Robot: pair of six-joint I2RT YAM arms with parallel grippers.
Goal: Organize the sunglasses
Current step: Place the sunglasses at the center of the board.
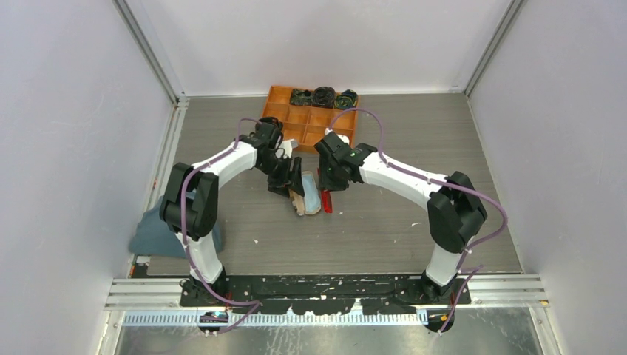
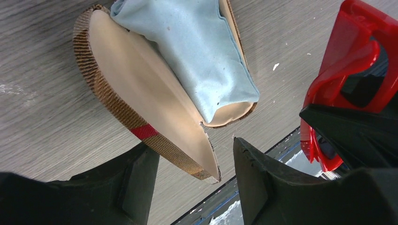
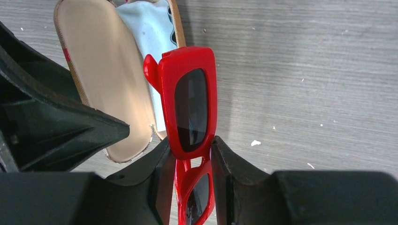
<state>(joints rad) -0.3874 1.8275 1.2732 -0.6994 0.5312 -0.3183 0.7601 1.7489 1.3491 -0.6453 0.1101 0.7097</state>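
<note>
Your right jaws clamp the red sunglasses (image 3: pixel 190 93) at the bridge, beside the open plaid case (image 3: pixel 108 84). Left jaws straddle its lid, unclosed, likely steadying it.

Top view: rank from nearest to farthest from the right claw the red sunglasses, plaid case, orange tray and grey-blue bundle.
1. Red plastic sunglasses, clamped in the right claw.
2. Tan-and-black plaid oblong case, open, just to its left.
3. Orange divided plastic tray, toward the far wall.
4. Grey-blue soft bundle, at the table's left edge.
</note>
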